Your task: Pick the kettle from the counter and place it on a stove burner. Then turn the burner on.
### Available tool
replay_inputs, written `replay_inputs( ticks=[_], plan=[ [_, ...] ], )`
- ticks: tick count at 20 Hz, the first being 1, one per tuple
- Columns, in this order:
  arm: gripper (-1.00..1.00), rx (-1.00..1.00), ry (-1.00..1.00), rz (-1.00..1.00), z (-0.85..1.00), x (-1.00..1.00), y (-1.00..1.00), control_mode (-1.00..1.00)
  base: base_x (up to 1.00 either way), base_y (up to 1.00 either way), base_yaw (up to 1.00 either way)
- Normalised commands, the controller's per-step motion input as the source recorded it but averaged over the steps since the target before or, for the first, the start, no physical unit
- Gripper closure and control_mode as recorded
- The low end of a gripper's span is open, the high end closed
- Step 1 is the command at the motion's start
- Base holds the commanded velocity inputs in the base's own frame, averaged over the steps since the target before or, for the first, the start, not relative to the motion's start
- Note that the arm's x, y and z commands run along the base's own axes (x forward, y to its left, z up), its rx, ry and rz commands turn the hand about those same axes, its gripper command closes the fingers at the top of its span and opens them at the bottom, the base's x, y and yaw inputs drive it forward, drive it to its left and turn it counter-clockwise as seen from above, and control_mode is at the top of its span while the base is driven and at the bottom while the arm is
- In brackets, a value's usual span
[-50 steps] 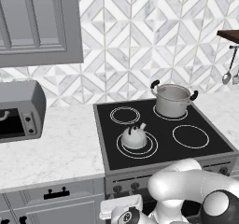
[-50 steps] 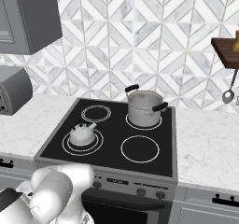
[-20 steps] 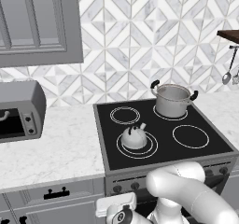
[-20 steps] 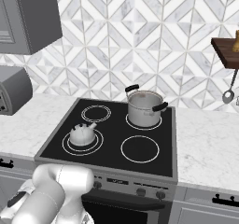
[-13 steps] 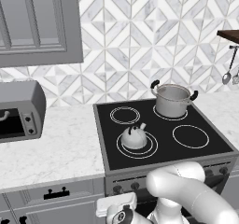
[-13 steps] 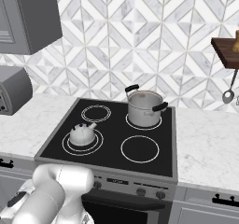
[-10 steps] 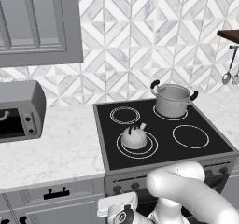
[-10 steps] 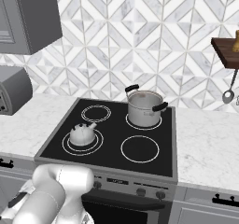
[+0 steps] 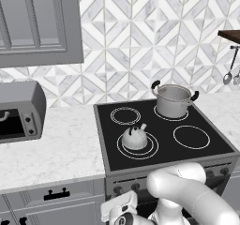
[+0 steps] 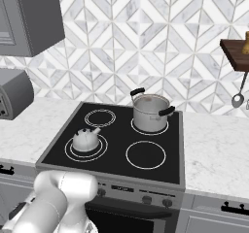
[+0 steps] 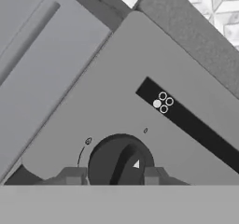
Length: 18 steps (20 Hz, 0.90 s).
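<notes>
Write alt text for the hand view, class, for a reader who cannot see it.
A black stove knob sits between the gripper fingertips, on a grey control panel. Above it, a small burner diagram marks a black strip.

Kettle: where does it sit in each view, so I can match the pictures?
Left base view: kettle centre, on the stove burner, front-left of the steel pot.
Right base view: kettle left of centre, same burner, pot behind-right.
Hand view: a stove knob instead.
</notes>
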Motion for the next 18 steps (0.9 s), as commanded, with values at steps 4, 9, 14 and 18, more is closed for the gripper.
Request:
replay_inputs(
  ticks=[4,9,14,18],
  plan=[
    [1.00,-0.43,0.00,0.01,0.11,0.00,0.32,-1.00,0.00,0.00,0.00],
    [1.00,-0.41,0.00,0.01,0.17,0.00,0.38,-1.00,0.00,0.00,0.00],
    [1.00,-0.03,0.00,0.01,0.06,-0.01,0.02,-1.00,0.00,0.00,0.00],
    [1.00,0.00,0.00,0.00,0.00,0.00,0.00,-1.00,0.00,0.00,0.00]
  ],
)
